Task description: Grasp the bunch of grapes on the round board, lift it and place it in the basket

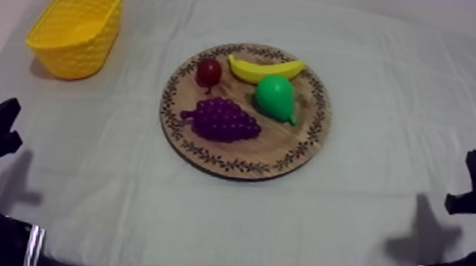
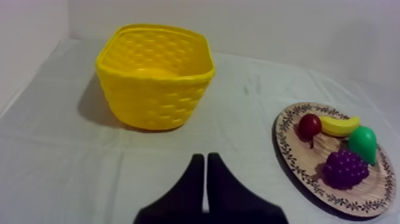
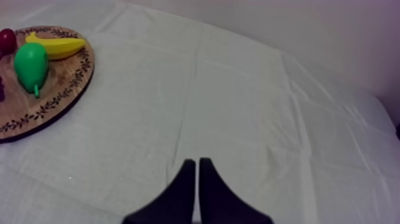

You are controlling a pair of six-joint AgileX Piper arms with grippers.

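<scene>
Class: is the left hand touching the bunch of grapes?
Apart: the left wrist view shows bare cloth between the left hand and the grapes.

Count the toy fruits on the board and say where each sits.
4, all on the wooden board: the bunch of grapes at its near left, the pear right of them, the banana along the far rim, the small red fruit left of the banana.

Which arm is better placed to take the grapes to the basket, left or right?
Probably the left. The bunch of grapes lies on the left half of the wooden board, and the yellow basket stands farther left. The left pincer, shut, faces both.
</scene>
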